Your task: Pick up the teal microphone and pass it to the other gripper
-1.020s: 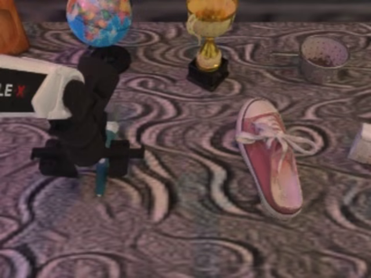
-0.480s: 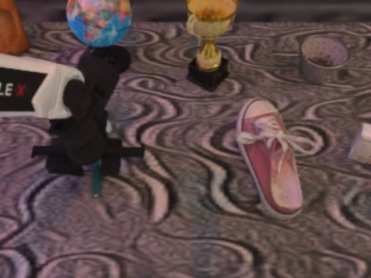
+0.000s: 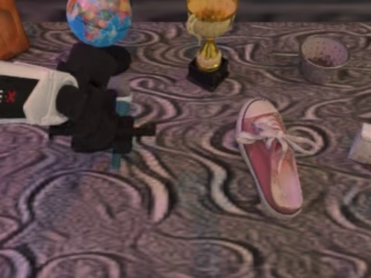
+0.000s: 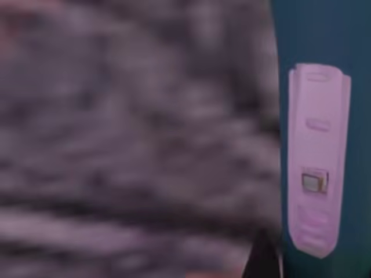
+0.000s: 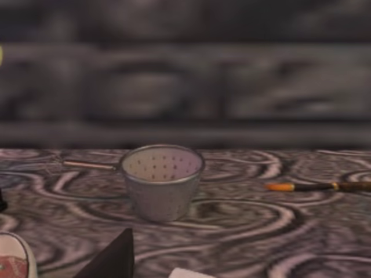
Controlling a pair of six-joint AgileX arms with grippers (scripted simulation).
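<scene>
The teal microphone [image 3: 122, 108] is held in my left gripper [image 3: 117, 134], which is shut on its handle at the left of the table. The handle's narrow end [image 3: 116, 160] sticks out below the black fingers. The white head shows behind them. In the left wrist view the teal handle [image 4: 353, 46] with its white switch [image 4: 317, 162] fills the side, close to one black fingertip [image 4: 264, 259]. My right gripper [image 5: 113, 259] is out of the top view and shows only as a black tip low in the right wrist view.
A globe [image 3: 98, 20] and a gold trophy [image 3: 210, 40] stand at the back. A pink shoe [image 3: 271, 156] lies right of centre. A perforated metal cup [image 3: 323, 57] is at the back right, a white block [image 3: 362, 142] at the right edge, an orange-tipped stick [image 5: 313, 186] beyond.
My left gripper has moved right and toward the back with the microphone in it, and the handle's tip has come along. The shoe and trophy stayed put.
</scene>
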